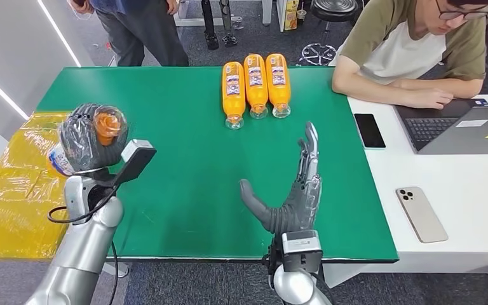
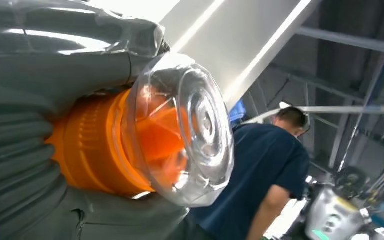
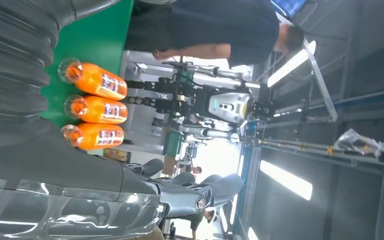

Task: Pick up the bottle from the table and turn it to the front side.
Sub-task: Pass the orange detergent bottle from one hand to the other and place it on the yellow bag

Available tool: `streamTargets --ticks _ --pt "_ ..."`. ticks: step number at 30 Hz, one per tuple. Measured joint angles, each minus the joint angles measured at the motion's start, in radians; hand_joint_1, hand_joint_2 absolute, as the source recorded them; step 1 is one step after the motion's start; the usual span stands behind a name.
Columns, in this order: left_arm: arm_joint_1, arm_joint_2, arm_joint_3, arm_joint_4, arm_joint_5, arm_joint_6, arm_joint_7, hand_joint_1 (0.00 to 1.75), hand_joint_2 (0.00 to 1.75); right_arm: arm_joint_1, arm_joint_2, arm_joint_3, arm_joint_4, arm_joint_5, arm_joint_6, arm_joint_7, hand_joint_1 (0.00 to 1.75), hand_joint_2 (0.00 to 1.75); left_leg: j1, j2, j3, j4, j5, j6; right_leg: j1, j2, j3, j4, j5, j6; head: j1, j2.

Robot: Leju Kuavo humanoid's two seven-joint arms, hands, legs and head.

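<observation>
At the left of the head view, the left hand (image 1: 92, 136) is wrapping its fingers around the orange plastic drink bottle (image 1: 107, 126), holding it above the green desk (image 1: 184, 159), long axis pointing toward the camera. The right hand (image 1: 295, 194) is hovering at lower centre, fingers spread, holding nothing.

- The bottle (image 1: 98, 136) is an orange drink bottle with a clear cap and a blue-and-white label, held in the left hand (image 1: 89, 138) above the table's (image 1: 165, 127) left edge, its cap end facing the head camera.
- In the left wrist view the clear cap (image 2: 190, 130) sits over an orange ribbed neck (image 2: 90, 150).
- Three more such bottles (image 1: 255, 86) lie side by side near the far edge of the table, caps toward the robot, labels up.
</observation>
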Motion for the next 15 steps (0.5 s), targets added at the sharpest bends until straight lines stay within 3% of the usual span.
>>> streamTargets --ticks 4,8,12,15 --pt "-0.138 0.027 -0.011 0.178 -0.156 -0.053 0.083 1.75 1.75 0.002 0.027 -0.025 -0.022 0.029 0.000 0.002 0.00 1.75 0.000 0.001 0.000 0.000 0.000 0.000 0.000 0.001 0.000 0.000 0.000 0.000 0.000 0.000" --pt "-0.252 0.043 -0.045 0.327 -0.242 -0.217 0.176 1.75 1.75 0.008 0.032 -0.043 -0.051 0.055 0.000 0.002 0.00 1.75 0.000 0.001 0.000 0.000 0.000 0.000 0.000 0.001 0.000 0.001 0.000 0.000 0.000 0.000" --pt "-0.288 0.068 -0.089 0.424 -0.306 -0.344 0.268 1.75 1.75 0.014 0.032 -0.050 -0.084 0.073 0.000 0.015 0.00 1.75 0.000 0.004 0.000 0.000 0.000 0.000 0.000 0.004 -0.001 0.001 0.000 0.000 0.000 0.000" --pt "-0.288 0.091 -0.109 0.466 -0.328 -0.408 0.277 1.75 1.75 0.016 0.032 -0.052 -0.097 0.075 0.000 0.029 0.00 1.75 0.000 0.005 0.000 0.000 0.000 -0.001 0.000 0.005 -0.002 0.001 0.000 0.000 0.000 0.000"
